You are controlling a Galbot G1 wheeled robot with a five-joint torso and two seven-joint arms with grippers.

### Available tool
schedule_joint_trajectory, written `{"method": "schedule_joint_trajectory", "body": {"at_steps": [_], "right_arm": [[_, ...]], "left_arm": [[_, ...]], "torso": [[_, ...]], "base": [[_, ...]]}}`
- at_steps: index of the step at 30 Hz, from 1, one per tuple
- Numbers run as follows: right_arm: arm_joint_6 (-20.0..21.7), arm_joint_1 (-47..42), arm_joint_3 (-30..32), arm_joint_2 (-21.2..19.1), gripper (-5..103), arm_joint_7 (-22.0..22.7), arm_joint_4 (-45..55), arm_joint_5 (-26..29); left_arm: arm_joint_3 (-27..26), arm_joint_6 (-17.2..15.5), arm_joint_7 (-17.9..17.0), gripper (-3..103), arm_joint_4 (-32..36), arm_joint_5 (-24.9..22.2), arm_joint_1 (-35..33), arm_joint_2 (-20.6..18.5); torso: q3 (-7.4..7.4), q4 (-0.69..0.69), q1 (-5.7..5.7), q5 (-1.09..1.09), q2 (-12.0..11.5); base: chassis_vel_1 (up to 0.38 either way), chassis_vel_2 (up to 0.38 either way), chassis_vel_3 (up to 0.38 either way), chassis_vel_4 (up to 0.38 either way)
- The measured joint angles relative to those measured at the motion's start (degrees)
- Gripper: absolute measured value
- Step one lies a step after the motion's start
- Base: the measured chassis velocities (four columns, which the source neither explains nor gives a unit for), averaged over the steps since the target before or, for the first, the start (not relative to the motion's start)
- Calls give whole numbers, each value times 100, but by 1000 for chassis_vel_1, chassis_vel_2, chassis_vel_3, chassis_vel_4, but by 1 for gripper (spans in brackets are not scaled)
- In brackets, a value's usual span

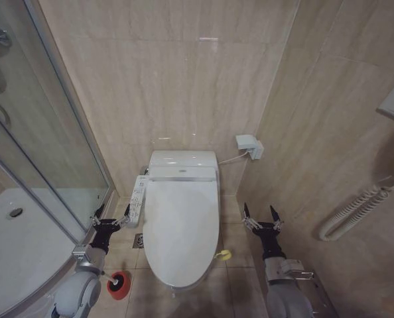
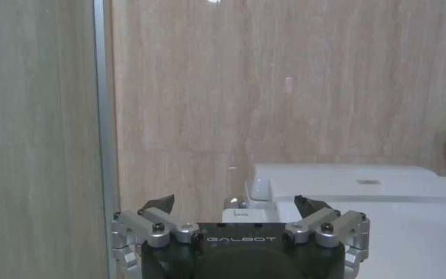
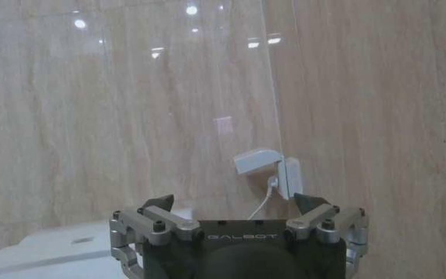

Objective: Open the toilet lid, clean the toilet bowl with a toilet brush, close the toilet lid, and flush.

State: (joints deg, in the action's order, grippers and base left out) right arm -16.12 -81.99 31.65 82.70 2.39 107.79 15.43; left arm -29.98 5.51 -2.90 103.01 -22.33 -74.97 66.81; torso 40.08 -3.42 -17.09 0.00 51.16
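Altogether two claws are up, one on each side of a single toilet. The left claw [image 1: 111, 216] hangs beside the toilet's side control panel [image 1: 138, 197], its fingers spread wide with nothing between them; the left wrist view shows the same claw [image 2: 237, 204] open in front of the beige wall, with the glass shower door's metal edge [image 2: 103, 139] close on one side. The right claw [image 1: 262, 216] is held at about the same height on the other side of the toilet, near the tiled side wall, also spread and empty; in the right wrist view this claw [image 3: 236, 203] faces a white wall box [image 3: 271, 168] with a thin cable running down from it. Between the two claws lies the toilet lid [image 1: 181, 228], one glossy white oval, shut flat, so the toilet bowl beneath it is fully hidden. One small yellow loop [image 1: 224, 254] sticks out at the lid's edge on the right claw's side, below that claw. Behind and below the left claw, on the floor, stands one red round holder [image 1: 119, 285] with the toilet brush [image 1: 116, 285] in it, its dark head just showing, the handle hard to make out and the left arm beside the holder. The shower tray [image 1: 24, 245] is cut off at the frame edge.
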Motion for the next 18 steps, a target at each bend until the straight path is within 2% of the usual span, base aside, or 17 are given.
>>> {"method": "schedule_joint_trajectory", "body": {"at_steps": [10,18], "right_arm": [[0,-4,-1,1,100,-1,0,0],[0,-1,0,-1,100,0,0,0]], "left_arm": [[-1,0,0,100,0,0,-3,0],[0,0,0,100,1,0,-2,0]], "torso": [[-4,2,10,-1,3],[-1,-1,4,1,1]], "base": [[139,-7,-117,13],[-25,12,28,-26]]}}
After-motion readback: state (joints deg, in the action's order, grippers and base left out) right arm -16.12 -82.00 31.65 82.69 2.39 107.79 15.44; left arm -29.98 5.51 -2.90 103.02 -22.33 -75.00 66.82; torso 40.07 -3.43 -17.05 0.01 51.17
